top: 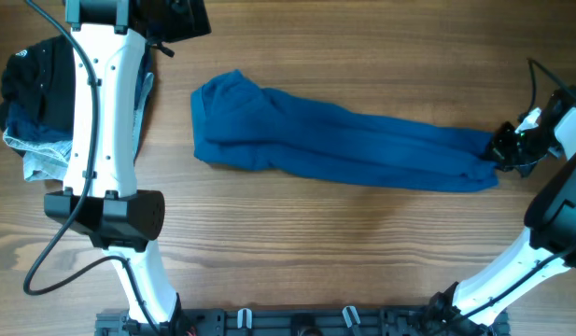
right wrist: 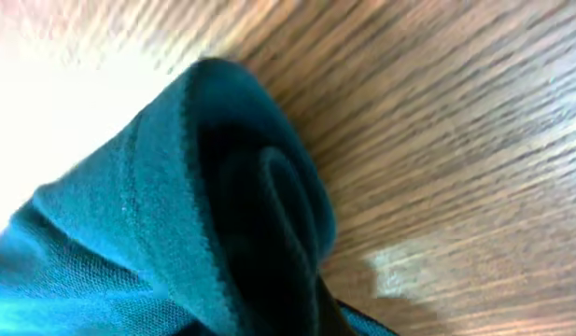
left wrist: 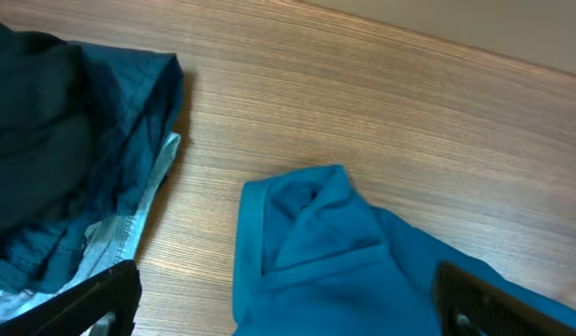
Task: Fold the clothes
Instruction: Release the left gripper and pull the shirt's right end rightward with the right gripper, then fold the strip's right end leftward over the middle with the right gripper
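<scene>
At the right edge of the overhead view, the right claw [top: 508,147] is pinched shut on the narrow tip of the clothes [top: 344,145]. Its wrist view is filled by a rolled blue hem pressed close to the lens. Toward the upper left, the left claw [left wrist: 288,297] is spread wide and holds nothing, near the broad end of the blue cloth.

Between the two, the clothes lie as one long bunched band across the middle of the counter [top: 316,252], wide at the left and tapering rightward. The cloth looks light, limp and wrinkly. It will likely sag and drag rather than keep a shape, so a hem or corner pinched through the layers seems the best hold.

A black garment [top: 35,67] and pale jeans [top: 43,157] sit heaped at the far left, apart from it.
</scene>
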`<state>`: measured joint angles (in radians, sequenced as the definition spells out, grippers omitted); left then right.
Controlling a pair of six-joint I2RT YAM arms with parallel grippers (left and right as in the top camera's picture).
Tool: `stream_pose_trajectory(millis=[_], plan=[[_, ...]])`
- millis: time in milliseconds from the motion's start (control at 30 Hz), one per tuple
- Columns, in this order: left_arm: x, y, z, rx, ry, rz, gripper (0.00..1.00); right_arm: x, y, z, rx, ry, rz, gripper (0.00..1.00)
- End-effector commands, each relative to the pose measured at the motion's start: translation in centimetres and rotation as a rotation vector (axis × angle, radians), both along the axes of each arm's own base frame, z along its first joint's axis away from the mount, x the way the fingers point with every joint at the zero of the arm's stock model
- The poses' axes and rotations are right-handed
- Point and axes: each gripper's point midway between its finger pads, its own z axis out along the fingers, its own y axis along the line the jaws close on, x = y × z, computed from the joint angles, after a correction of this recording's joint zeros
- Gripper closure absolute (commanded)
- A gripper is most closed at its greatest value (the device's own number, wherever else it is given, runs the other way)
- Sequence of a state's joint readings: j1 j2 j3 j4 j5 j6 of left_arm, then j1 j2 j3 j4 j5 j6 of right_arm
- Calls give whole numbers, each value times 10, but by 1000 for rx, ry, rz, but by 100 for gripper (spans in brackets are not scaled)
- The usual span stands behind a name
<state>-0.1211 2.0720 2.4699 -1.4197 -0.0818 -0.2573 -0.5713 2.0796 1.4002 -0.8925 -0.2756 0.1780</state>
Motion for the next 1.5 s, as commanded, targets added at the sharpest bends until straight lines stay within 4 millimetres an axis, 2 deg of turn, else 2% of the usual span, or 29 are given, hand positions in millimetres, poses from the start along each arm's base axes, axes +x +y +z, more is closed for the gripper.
stream_pose_trajectory(millis=[0,100,167,467,533,667,733,833,900,933,1000,1133,1267,1367,1467], plan=[[3,7,1,9,-10,26,1,-9,-36,-15,9,3,-125,95],[5,6,2,5,-19,28,1,-5,-56,-9,53,-90,-196,96],[5,6,2,5,-20,28,1,-9,-66,-8,65,-106,-248,96],[5,6,2,5,-19,27,0,-5,-67,6,46,-136,-229,96],[5,6,2,5,-18,27,1,-2,-68,20,22,-167,-215,96],[5,5,2,3,-18,26,0,15,-62,75,-78,-281,-147,96],[5,5,2,-3,-18,32,1,22,-46,112,-142,-335,-85,95],[5,5,2,-2,-18,31,1,30,-18,144,-203,-372,-8,96],[5,5,2,-2,-18,32,1,37,7,154,-219,-383,54,96],[5,5,2,-2,-18,32,0,41,27,155,-210,-382,101,96],[5,5,2,-2,-18,32,0,47,62,145,-227,-331,174,96],[4,5,1,-1,-14,31,0,54,113,137,-242,-312,297,95],[4,5,1,-1,-15,31,0,63,152,128,-242,-313,385,96],[4,5,1,-1,-14,31,0,72,181,110,-224,-301,432,96],[3,5,1,-1,-10,31,0,79,208,84,-196,-277,479,96]])
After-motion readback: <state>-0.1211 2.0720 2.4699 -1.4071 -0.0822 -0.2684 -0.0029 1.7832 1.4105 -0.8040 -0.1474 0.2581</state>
